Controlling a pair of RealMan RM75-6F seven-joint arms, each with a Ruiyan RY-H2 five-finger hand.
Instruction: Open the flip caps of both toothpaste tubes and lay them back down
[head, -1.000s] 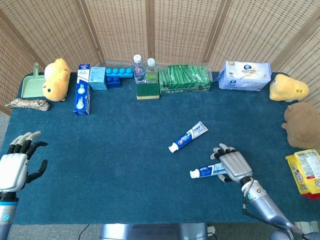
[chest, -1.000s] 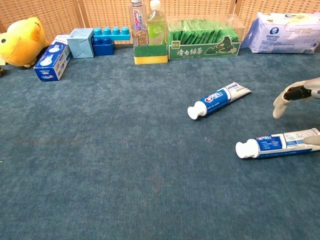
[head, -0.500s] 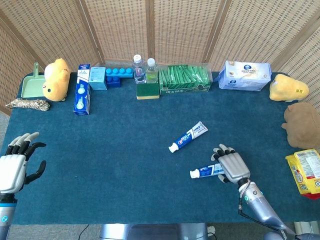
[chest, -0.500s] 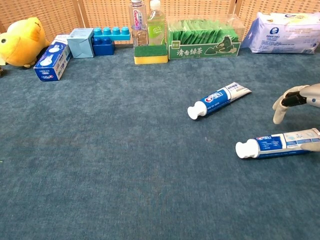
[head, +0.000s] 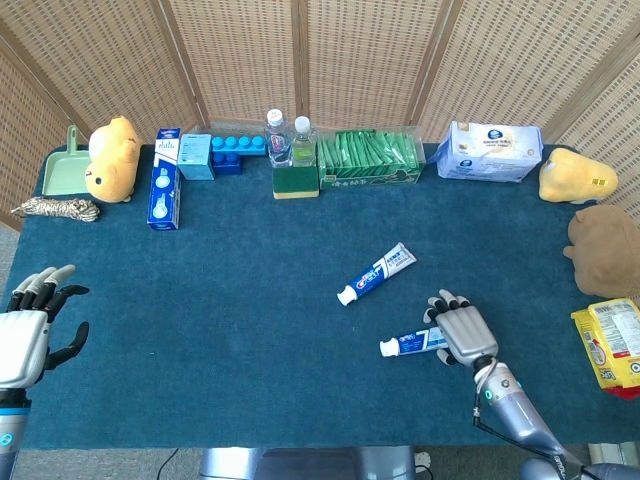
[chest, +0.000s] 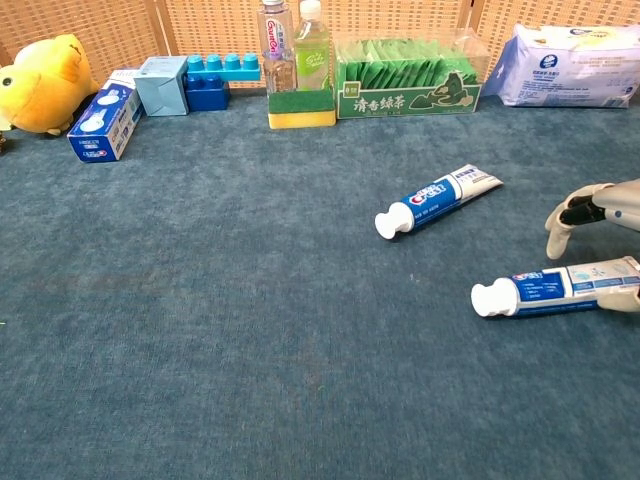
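At about eight o'clock on the table (head: 250, 290), the left hand (head: 25, 335) hovers with fingers spread and nothing in them; it has barely moved over the last second, so it plays no part yet. Near the centre, the farther toothpaste tube (head: 376, 272) lies untouched, white cap pointing toward seven o'clock and seemingly closed. At roughly five o'clock, the nearer toothpaste tube (head: 412, 343) lies flat, cap toward nine o'clock; the right hand (head: 462, 328) has settled a little further over its tail end, fingers draped across it; in the chest view one finger (chest: 562, 218) hangs curled just above the cloth. Whether the hand truly grips the tube I cannot tell, since the palm hides the contact; likely the first pickup is only beginning, and both caps remain to open.
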